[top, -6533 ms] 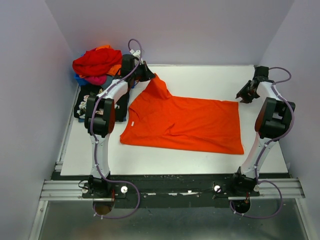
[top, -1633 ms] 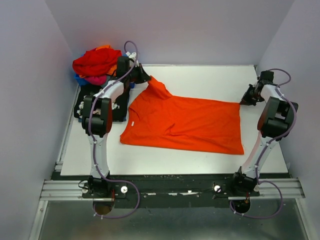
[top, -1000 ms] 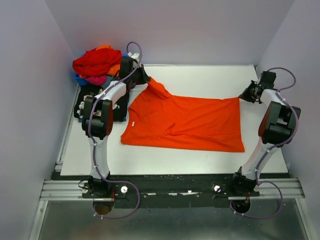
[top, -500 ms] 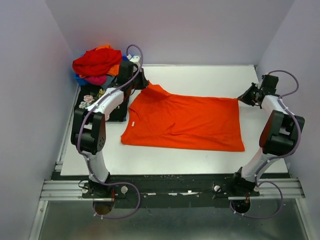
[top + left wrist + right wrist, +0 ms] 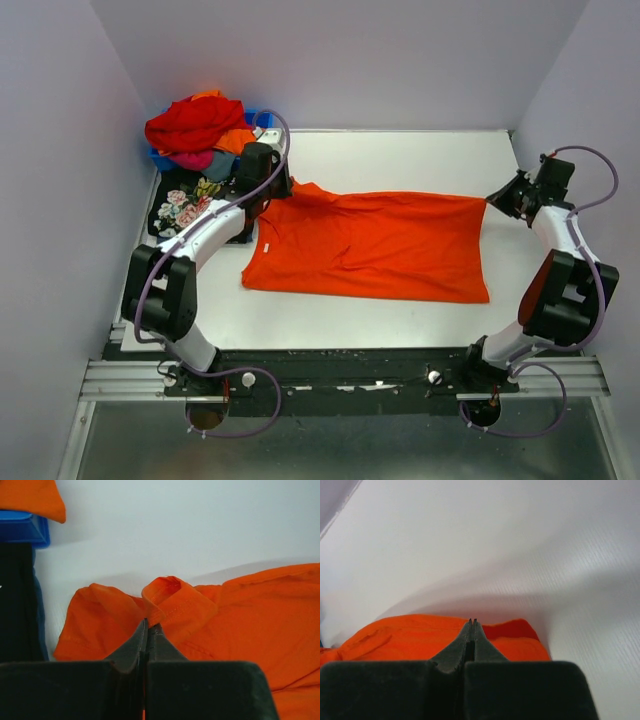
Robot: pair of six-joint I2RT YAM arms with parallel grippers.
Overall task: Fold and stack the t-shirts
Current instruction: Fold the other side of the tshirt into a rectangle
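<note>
The orange tee (image 5: 370,245) was soft, matt cloth, lightly creased, with a stitched hem. The pile (image 5: 195,125) of tees was limp cloth too. The table (image 5: 580,570) looked white, matt and finely ribbed. The bin (image 5: 22,527) was smooth blue plastic with a slight sheen. The left gripper (image 5: 148,626) and right gripper (image 5: 472,622) had matt black fingers. The rail (image 5: 115,380) was dull grey metal.
</note>
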